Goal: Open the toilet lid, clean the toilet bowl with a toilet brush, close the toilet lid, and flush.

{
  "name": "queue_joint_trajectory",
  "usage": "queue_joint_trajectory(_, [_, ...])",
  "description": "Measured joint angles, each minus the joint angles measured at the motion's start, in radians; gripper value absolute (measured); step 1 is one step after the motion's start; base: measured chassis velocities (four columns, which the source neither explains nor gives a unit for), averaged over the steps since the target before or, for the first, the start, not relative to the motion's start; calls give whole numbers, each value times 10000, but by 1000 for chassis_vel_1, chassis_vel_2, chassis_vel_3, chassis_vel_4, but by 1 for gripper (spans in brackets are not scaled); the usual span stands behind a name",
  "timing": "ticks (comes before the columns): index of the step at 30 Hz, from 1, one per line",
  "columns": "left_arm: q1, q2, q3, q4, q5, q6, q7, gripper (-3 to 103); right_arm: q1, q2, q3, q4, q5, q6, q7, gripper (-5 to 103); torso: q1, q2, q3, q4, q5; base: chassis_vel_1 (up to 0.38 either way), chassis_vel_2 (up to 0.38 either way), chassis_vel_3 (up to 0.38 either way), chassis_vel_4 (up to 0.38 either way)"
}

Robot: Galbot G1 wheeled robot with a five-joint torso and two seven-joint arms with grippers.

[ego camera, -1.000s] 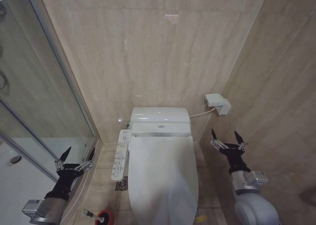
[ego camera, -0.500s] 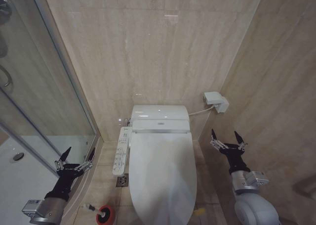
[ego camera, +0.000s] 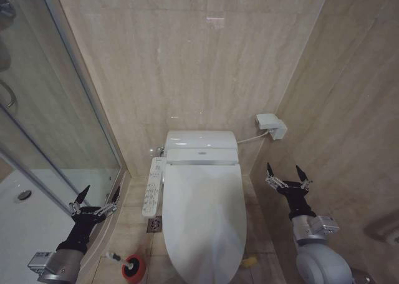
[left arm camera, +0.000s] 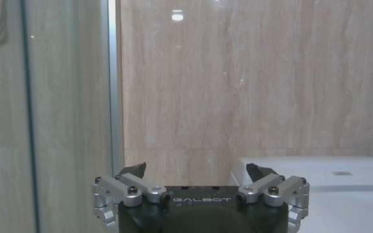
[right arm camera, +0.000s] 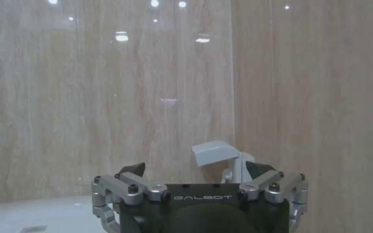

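Head view: the toilet lid (ego camera: 202, 218) lies shut over the toilet bowl (ego camera: 163, 246), long axis running from the wall toward the robot. Left of the bowl, the toilet brush (ego camera: 116, 258) leans in its red cup (ego camera: 133, 267). The left pincer (ego camera: 95, 197) and right pincer (ego camera: 287, 175) flank the bowl, spread wide, holding nothing.
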Motion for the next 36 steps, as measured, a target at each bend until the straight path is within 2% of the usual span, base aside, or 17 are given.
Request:
queue_joint_trajectory(17, [6,-1,-1,0,0,0,0,100,-5,0,0,0,0,0,0,100,-14,7,-6,-2,3,235,-241,-232,229])
queue_joint_trajectory(29, [-4,-1,0,0,0,-1,0,100,5,0,0,0,0,0,0,100,9,-2,3,1,1,8,8,-1,18])
queue_joint_trajectory(36, [5,-1,-1,0,0,0,0,100,-4,0,1,0,0,0,0,100,-12,4,-6,-2,2,127,-120,-138,142])
